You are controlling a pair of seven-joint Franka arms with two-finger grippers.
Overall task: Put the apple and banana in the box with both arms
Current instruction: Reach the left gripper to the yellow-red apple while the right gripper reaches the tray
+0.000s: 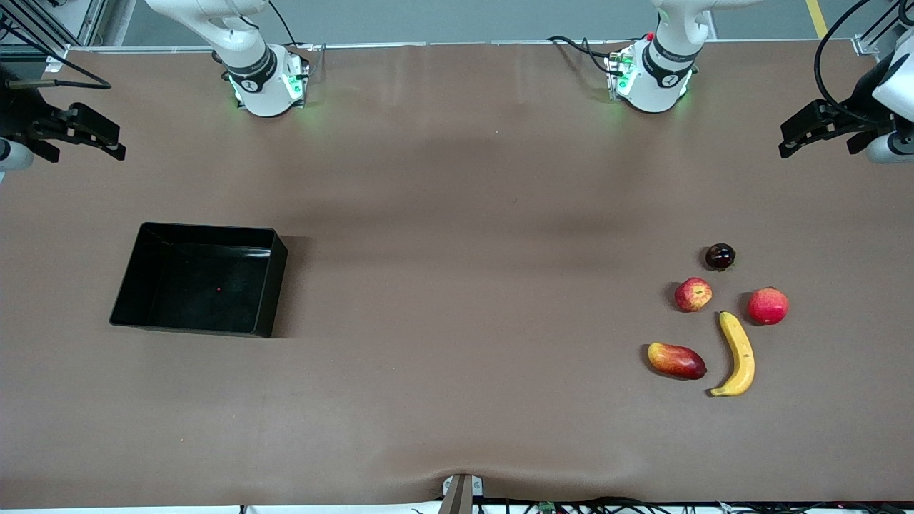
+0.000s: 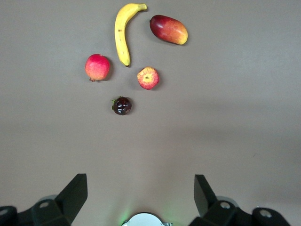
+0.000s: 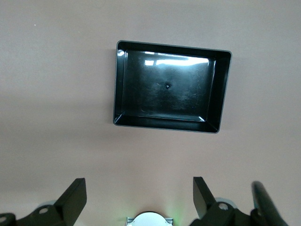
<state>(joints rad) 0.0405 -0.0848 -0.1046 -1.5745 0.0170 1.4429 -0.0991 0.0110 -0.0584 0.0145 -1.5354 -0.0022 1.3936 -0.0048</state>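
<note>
- Black box [image 1: 143,278] sits empty at the right arm's end; apple [image 1: 692,294] and banana [image 1: 738,354] lie close together at the left arm's end. Both arms wait high at the table's ends.
- Left wrist: left gripper [image 2: 141,193] spread wide, over bare table near the fruit.
- Right wrist: right gripper [image 3: 139,194] spread wide too, near the box.

A: What covers the table [image 1: 457,214]?
B: A plain brown mat, smooth, with soft shadows and a slight ripple at the edge nearest the front camera.
A: And past it?
B: Grey floor [image 1: 464,18] along the top, a yellow line [image 1: 816,16], black cables [image 1: 832,64], metal framing at the corners.
</note>
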